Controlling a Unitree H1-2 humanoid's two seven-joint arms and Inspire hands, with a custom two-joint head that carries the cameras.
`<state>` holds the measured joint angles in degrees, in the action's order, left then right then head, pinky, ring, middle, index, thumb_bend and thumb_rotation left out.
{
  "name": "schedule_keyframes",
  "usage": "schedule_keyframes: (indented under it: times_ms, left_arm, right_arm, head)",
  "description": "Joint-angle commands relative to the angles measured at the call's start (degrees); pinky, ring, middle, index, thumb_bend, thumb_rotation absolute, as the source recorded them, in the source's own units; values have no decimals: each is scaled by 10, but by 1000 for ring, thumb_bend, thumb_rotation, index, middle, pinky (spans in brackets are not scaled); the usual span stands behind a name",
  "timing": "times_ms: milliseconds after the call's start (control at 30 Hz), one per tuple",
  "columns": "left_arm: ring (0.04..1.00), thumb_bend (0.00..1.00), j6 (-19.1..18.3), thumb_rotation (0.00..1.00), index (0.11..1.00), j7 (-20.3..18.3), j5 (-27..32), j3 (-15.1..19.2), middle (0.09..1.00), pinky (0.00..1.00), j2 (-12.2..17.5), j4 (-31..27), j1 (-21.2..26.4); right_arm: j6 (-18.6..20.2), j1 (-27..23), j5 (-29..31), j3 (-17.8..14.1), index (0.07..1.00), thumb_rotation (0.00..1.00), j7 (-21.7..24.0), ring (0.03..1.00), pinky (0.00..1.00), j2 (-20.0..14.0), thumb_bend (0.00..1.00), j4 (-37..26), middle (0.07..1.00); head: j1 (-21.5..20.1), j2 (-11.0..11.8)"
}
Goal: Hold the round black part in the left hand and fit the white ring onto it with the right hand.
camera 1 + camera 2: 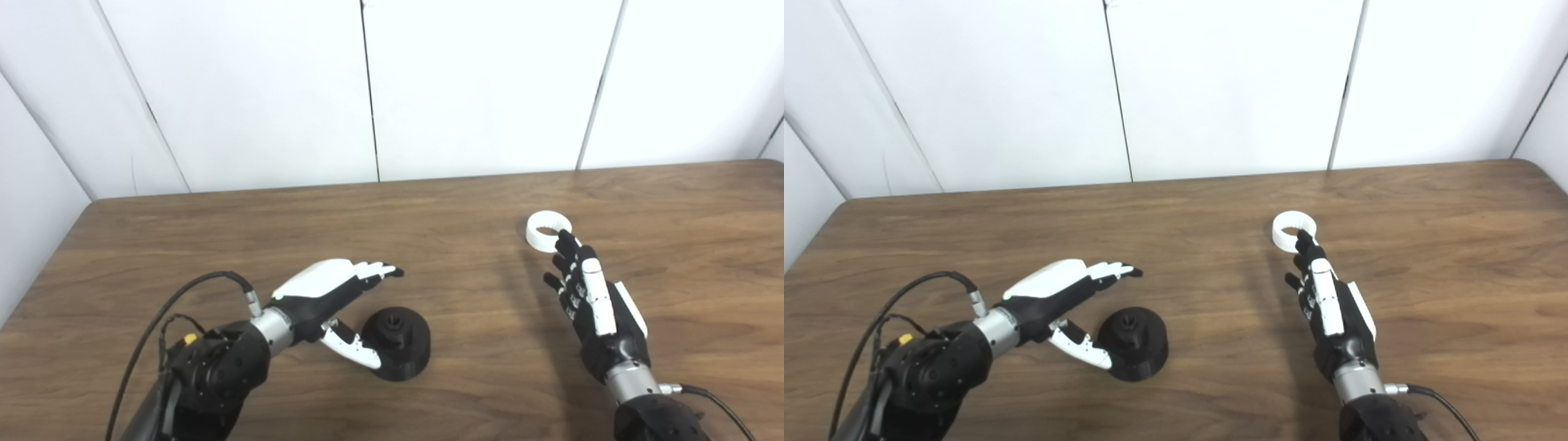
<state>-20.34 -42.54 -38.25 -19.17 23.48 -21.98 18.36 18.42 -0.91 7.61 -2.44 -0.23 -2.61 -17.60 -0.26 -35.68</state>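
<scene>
The round black part [397, 343] stands on the wooden table [429, 245], low and left of centre. My left hand [331, 294] is open just left of it, fingers stretched out above the part and the thumb by its left side; it holds nothing. The white ring [547, 230] lies flat on the table at the right. My right hand [591, 300] is open and empty, fingers straight and pointing at the ring, the fingertips at its near edge. Whether they touch it I cannot tell. The same scene shows in the right eye view, with the part [1134, 351] and the ring [1292, 231].
White wall panels [367, 92] stand behind the table's far edge. The table's left edge runs well left of my left arm. A black cable [159, 318] loops from my left wrist.
</scene>
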Motion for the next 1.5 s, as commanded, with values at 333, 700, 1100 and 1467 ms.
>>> schedule_keyframes:
  times_ms: [333, 700, 1100, 1467]
  left_arm:
    - [1000, 1000, -21, 302, 923, 12, 12, 7, 1000, 942, 5, 35, 20]
    - [1000, 1000, -7, 333, 911, 34, 9, -7, 1000, 938, -3, 64, 12]
    - [1000, 1000, 0, 349, 897, 43, 14, -20, 1000, 989, -4, 59, 1]
    - [1000, 1000, -7, 350, 848, 33, 28, -25, 1000, 979, -2, 55, -5]
  right_arm:
    - [-3, -15, 6, -2, 965, 1000, 8, 996, 933, -5, 477, -28, 988]
    - [7, -16, 9, -6, 967, 1000, 7, 1000, 940, -8, 459, -38, 989]
    - [11, -20, 10, -9, 958, 1000, 6, 994, 951, -10, 462, -39, 976]
    - [15, -22, 10, -13, 959, 1000, 5, 988, 963, -11, 467, -38, 973]
  head:
    - [-4, -4]
    - [-5, -8]
    - [-4, -13]
    - [-2, -16]
